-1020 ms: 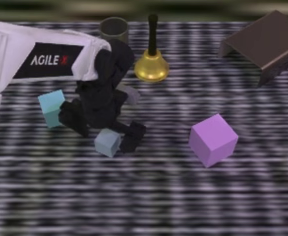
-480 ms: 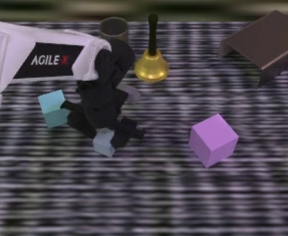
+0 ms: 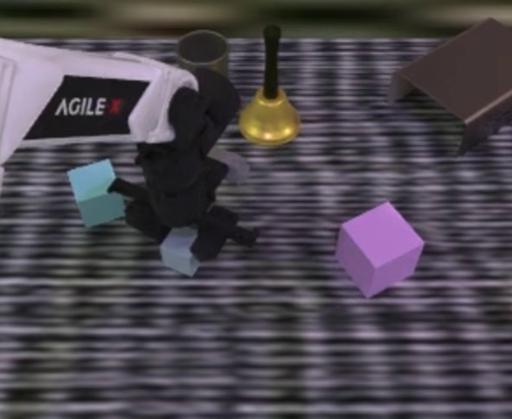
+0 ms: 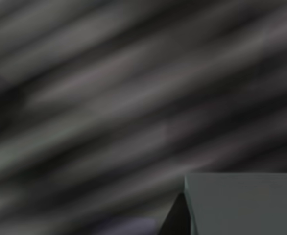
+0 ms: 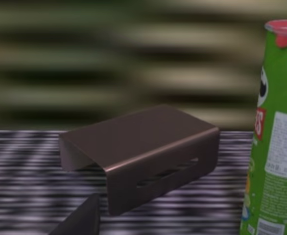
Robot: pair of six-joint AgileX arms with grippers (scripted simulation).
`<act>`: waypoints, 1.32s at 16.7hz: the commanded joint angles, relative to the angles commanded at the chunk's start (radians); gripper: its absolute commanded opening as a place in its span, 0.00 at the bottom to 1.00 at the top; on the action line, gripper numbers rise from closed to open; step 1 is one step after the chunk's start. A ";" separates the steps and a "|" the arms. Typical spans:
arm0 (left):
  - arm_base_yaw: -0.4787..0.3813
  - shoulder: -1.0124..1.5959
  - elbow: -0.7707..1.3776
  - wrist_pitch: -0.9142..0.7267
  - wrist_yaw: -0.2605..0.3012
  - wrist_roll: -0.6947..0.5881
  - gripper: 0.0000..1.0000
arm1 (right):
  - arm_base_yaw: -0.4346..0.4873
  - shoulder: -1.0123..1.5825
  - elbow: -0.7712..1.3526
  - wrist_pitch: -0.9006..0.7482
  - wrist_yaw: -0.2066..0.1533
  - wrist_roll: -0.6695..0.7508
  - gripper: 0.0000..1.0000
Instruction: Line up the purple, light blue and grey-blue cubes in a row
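The striped black-and-white table (image 3: 265, 349) carries everything, and the white AgileX left arm (image 3: 72, 105) reaches across it from the top view's left. At the far right sits a dark brown metal shelf-like stand (image 3: 474, 74), and the right wrist view shows a green crisp tube (image 5: 275, 142) beside it. The right arm is out of the top view, so its gripper's state cannot be told.

The large matte purple cube (image 3: 380, 248) rests alone to the right of centre, well apart from the other two. A brass hand bell (image 3: 270, 113) and a dark grey cup (image 3: 203, 51) stand at the far edge. The mid-sized light blue cube (image 3: 94, 192) sits on the left, just beside the arm's black wrist. The left gripper (image 3: 190, 244) is down over the small slate grey-blue cube (image 3: 179, 251), its fingers clamped on it.

No row exists yet: all three cubes appear unaligned, with this smallest one only just grasped.
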 joint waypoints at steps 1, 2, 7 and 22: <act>0.000 0.000 0.000 0.000 0.000 0.000 0.00 | 0.000 0.000 0.000 0.000 0.000 0.000 1.00; 0.000 0.000 0.000 0.000 0.000 0.000 0.00 | 0.000 0.000 0.000 0.000 0.000 0.000 1.00; 0.007 -0.062 0.065 -0.088 -0.003 -0.001 0.00 | 0.000 0.000 0.000 0.000 0.000 0.000 1.00; -0.085 -0.059 0.270 -0.308 -0.009 -0.166 0.00 | 0.000 0.000 0.000 0.000 0.000 0.000 1.00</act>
